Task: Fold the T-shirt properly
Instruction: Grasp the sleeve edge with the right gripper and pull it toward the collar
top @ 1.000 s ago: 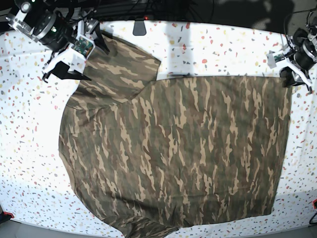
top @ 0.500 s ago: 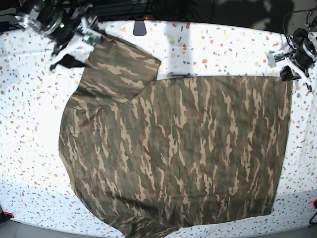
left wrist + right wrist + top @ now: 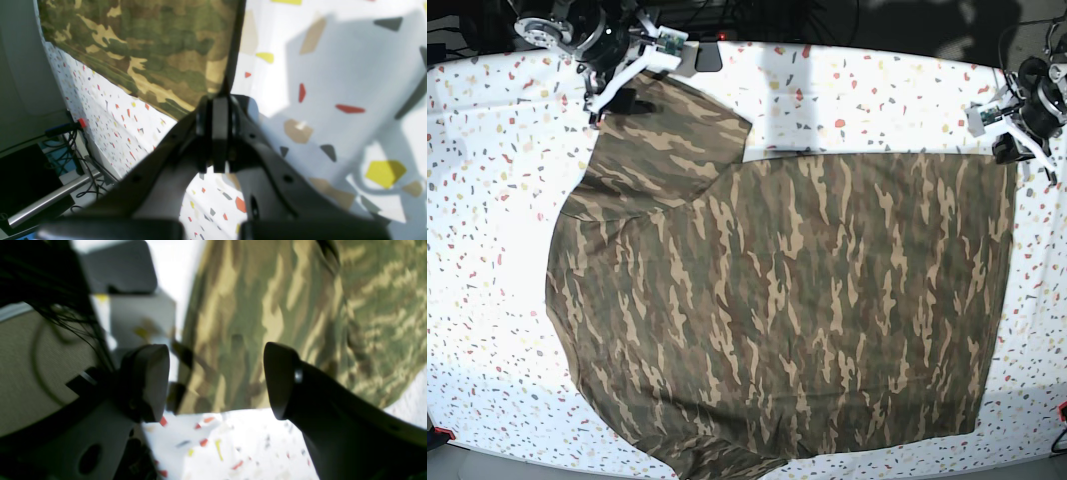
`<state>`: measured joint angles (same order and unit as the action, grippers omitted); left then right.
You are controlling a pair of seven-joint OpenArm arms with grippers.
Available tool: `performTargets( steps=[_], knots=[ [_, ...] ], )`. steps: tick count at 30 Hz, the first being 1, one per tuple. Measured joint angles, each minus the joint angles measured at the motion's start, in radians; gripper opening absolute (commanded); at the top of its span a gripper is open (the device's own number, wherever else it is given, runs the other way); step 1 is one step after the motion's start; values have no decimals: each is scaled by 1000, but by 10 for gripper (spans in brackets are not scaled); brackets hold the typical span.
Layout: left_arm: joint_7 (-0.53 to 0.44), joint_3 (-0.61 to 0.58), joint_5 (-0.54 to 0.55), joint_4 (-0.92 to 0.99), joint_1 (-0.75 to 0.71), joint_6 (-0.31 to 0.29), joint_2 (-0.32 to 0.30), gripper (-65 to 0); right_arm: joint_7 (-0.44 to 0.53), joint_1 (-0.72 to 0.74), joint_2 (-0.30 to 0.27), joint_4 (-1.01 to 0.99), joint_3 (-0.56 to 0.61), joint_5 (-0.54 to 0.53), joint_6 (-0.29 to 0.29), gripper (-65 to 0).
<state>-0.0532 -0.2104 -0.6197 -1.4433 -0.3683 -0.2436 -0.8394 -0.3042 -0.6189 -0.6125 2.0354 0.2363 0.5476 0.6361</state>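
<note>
The camouflage T-shirt [image 3: 777, 300] lies spread flat on the speckled white table [image 3: 487, 200], one sleeve [image 3: 672, 130] reaching toward the far left. At the shirt's far right corner, my left gripper [image 3: 1012, 152] is shut. In the left wrist view its fingertips [image 3: 217, 103] pinch the edge of the T-shirt [image 3: 150, 43]. My right gripper [image 3: 617, 92] hangs over the sleeve's far end. Seen from the right wrist, the right gripper [image 3: 213, 380] is open, with the T-shirt's [image 3: 267, 306] cloth lying below its two fingers.
A black object [image 3: 709, 55] sits at the table's far edge near the right arm. Cables and a metal bar [image 3: 50, 196] lie beyond the table's edge beside the left arm. Small red pieces [image 3: 442, 432] mark the near corners.
My right arm has swung rightward and farther back, from left of the sleeve to over its far end. The left gripper has closed on the shirt's corner.
</note>
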Motion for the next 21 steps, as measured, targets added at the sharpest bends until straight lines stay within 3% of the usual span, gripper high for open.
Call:
performTargets(
  steps=[12,21],
  knots=[
    [0,0,0,0,0,0,0,-650,59,24,-1,-129,0,-32,-5,-213],
    [0,0,0,0,0,0,0,-650,13,20,1,-129,6,-24,-92,-213]
  ],
)
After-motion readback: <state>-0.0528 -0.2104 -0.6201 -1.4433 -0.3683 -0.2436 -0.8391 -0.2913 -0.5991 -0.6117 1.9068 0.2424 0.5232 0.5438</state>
